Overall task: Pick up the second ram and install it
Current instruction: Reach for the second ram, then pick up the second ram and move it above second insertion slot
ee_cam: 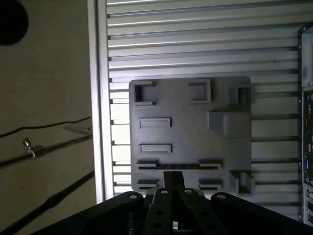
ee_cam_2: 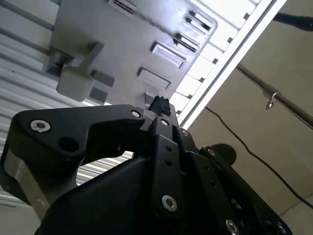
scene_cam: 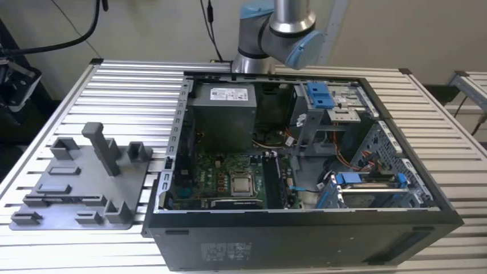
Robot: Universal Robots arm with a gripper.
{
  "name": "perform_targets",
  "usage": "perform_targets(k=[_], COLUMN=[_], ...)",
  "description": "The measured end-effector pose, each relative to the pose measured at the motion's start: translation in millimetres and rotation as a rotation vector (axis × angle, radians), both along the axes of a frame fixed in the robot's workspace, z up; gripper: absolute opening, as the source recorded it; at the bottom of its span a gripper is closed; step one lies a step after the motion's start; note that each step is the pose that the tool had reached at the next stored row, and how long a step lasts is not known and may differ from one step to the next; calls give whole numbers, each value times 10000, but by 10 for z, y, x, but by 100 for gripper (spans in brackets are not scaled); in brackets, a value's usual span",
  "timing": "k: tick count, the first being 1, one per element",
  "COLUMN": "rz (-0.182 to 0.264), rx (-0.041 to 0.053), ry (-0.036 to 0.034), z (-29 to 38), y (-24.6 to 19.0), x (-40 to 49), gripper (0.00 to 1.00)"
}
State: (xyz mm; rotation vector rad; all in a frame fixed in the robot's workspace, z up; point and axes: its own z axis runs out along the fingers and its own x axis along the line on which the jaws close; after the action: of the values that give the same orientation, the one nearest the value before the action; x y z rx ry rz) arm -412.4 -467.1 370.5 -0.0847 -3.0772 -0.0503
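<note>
The second ram (ee_cam: 178,166) is a thin dark strip standing edge-on in a slot of the grey fixture plate (ee_cam: 190,127). It also appears as a dark line (ee_cam_2: 156,27) in the second wrist view and near the plate's front (scene_cam: 68,198) in the exterior view. My gripper (ee_cam: 172,179) hovers well above the plate, close to the ram's line in the first wrist view. Its black fingertips (ee_cam_2: 160,105) are pressed together with nothing between them.
An open computer case (scene_cam: 304,228) lies on the slatted metal table (scene_cam: 129,91), at the exterior view's right of the fixture plate. Inside are a motherboard (scene_cam: 228,182) with long black slots (scene_cam: 272,180), a power supply (scene_cam: 222,114) and blue drive brackets (scene_cam: 320,94). Cables hang beyond the table edge (ee_cam: 100,98).
</note>
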Motion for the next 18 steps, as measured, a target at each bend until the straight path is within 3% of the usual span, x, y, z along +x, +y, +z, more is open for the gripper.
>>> perform_targets(k=[18], rz=[98], rx=[-14], ry=[-18], z=[-3], y=[0], x=[0], gripper=[11])
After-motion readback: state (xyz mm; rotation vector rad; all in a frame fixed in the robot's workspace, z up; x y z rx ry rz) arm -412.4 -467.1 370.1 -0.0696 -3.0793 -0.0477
